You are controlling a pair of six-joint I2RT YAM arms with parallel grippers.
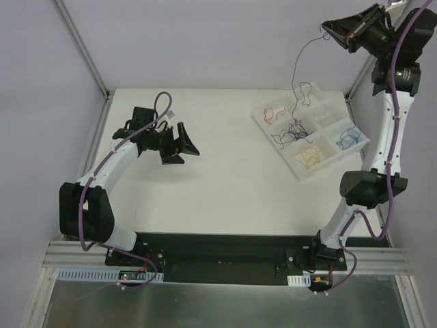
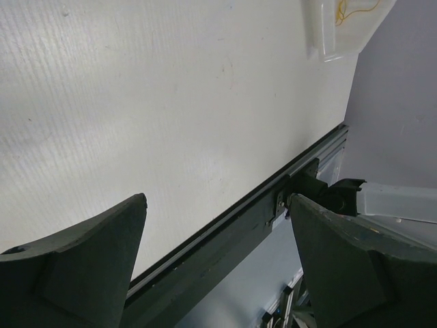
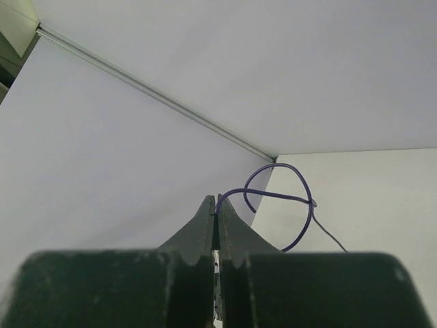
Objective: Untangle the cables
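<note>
A thin dark cable [image 1: 295,75] hangs from my right gripper [image 1: 326,31], which is raised high at the back right and shut on the cable's upper end. The cable runs down into a tangle of dark and blue cables [image 1: 293,130] in the white compartment tray [image 1: 301,173]. In the right wrist view the fingertips [image 3: 216,205] pinch a purple-blue cable [image 3: 300,198] that curls into a loop. Other tray compartments hold a red cable [image 1: 276,113], a blue one [image 1: 348,137] and an orange-yellow one [image 1: 308,156]. My left gripper [image 1: 188,142] hovers open over the table's left middle, holding nothing.
The left wrist view looks between the open left gripper [image 2: 217,198] at the bare white table, its dark front rail [image 2: 273,198] and a corner of the tray [image 2: 334,41] with the orange-yellow cable [image 2: 355,10]. Grey walls enclose the table on three sides.
</note>
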